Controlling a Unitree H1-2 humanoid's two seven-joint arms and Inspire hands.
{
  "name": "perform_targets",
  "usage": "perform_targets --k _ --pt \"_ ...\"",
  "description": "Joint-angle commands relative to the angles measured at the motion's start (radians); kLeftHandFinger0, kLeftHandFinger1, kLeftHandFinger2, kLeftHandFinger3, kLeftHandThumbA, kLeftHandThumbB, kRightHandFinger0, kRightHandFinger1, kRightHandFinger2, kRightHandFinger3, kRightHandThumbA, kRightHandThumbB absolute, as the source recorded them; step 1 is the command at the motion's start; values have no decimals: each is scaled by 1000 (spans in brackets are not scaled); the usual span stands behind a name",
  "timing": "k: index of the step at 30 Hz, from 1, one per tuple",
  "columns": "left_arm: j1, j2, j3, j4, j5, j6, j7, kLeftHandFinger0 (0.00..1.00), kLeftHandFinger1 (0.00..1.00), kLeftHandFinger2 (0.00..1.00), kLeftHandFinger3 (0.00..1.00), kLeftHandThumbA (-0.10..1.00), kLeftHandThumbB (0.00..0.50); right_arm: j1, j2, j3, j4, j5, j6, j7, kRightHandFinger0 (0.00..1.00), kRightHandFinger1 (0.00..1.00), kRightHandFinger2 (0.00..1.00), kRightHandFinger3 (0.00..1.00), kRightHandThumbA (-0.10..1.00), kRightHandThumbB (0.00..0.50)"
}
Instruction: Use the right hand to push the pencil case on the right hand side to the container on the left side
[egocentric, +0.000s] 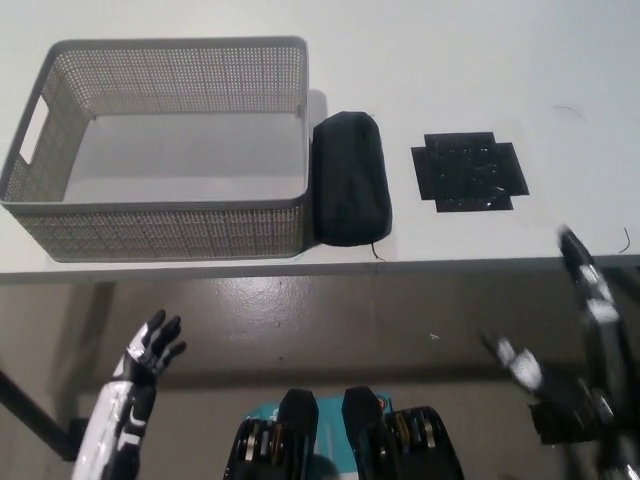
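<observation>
Pencil case (350, 178) lies on the desk (480, 60) near its front edge, long axis running front to back, its left flank touching or just short of the right wall of the grey mesh container (160, 215); from here the contact line cannot be resolved. Right hand (575, 345) is off the desk, below the front edge at the right, well apart from the case, which lies up and to its left. Hand is motion-blurred; fingers look spread, holding nothing. Left hand (148, 352) rests low at the left, below the desk, fingers apart, also empty. Nearer hand by side is the right one. Judgement: push looks finished or nearly so. Black cross-shaped mat (468, 171) sits just right of the case. Right forearm is cut off by the frame's edge.
</observation>
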Motion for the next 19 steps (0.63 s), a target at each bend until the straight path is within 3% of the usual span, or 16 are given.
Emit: perform_targets --k 1,6,10,13,19 --pt "-45 34 21 -10 -35 -3 -11 1000 1000 1000 1000 891 224 66 -17 4 -2 83 -151 76 1000 1000 1000 1000 1000 391" --pt "-72 46 43 2 -28 5 1 1000 1000 1000 1000 928 244 72 -8 -3 118 122 -180 110 1000 1000 1000 1000 1000 378" --pt "-94 52 64 36 -21 -20 6 1000 1000 1000 1000 958 232 42 4 -21 165 142 -187 125 1000 1000 1000 1000 1000 369" --pt "-87 43 88 36 -14 -12 20 1000 1000 1000 1000 979 255 30 5 -35 198 155 -189 142 1000 1000 1000 1000 1000 357" --pt "-71 43 96 28 -30 -14 9 1000 1000 1000 1000 960 224 25 15 -54 208 168 -186 159 1000 1000 1000 1000 1000 350"
